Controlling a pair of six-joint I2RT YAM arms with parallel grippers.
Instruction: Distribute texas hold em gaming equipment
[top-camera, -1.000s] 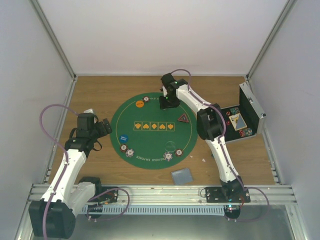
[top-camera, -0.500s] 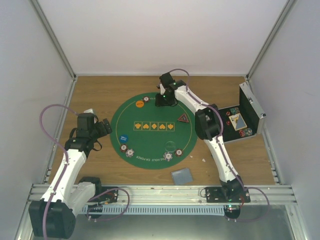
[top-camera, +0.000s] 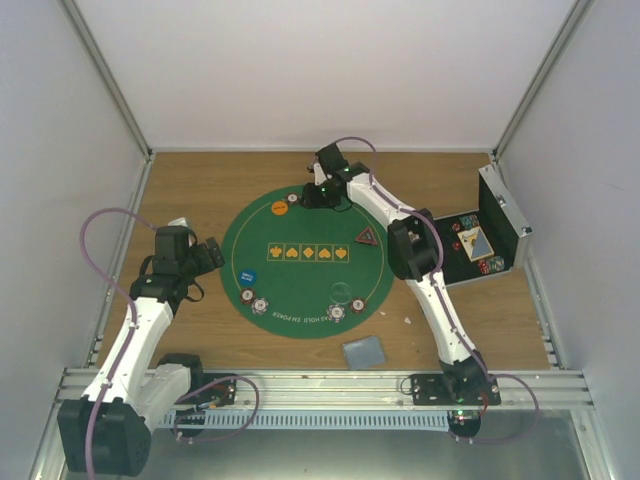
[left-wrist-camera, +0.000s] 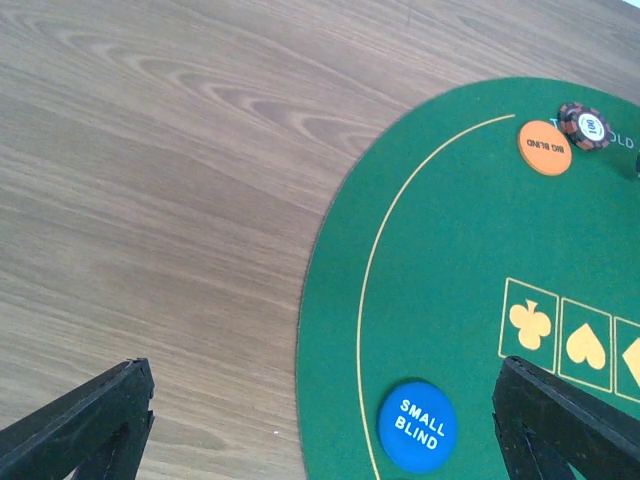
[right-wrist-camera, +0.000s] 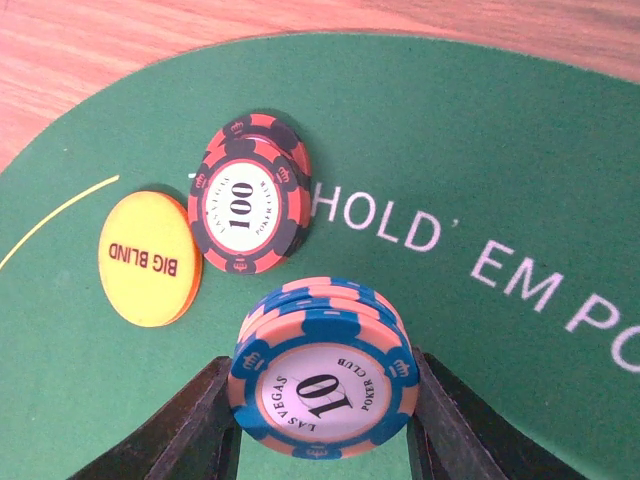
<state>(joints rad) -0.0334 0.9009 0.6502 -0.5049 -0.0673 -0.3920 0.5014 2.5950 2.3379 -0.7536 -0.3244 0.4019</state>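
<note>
Right gripper (right-wrist-camera: 322, 430): you have its jaws closed part-way on a blue-and-orange chip stack (right-wrist-camera: 325, 385) marked 10, pinched by the rims between both fingers.
Stack contact: you cannot tell from the wrist view whether the bottom chip rests on the green felt mat (right-wrist-camera: 520, 130) or hangs just above it.
Position: at the mat's far edge, beside the printed lettering.
Neighbours: the red-and-black chips (right-wrist-camera: 247, 205) marked 100 lie just beyond the held stack, near but apart. The orange disc (right-wrist-camera: 148, 258) reading BIG BLIND sits just beside them, on the left finger's side.
Left gripper (left-wrist-camera: 320, 435): jaws spread wide and empty, hovering over the mat's left edge, with the blue disc (left-wrist-camera: 418, 427) reading SMALL BLIND in sight between its fingers.
Other equipment: near-edge chips (top-camera: 260, 305) and a triangular marker (top-camera: 366, 236) lie on the mat. The playing cards (top-camera: 364, 351) lie off it on the table (top-camera: 190, 190), and the metal case (top-camera: 490, 235) stands open at right.
Risk, spill: if you let go above the felt, the loose chips may fan out or roll.
Risk, collision: if the fingers spread wide or you drift forward, you may shove the 100 chips or the orange disc out of place.
Risk, drag: if you withdraw before the fingers clear the rims, the top chip may be carried off.
</note>
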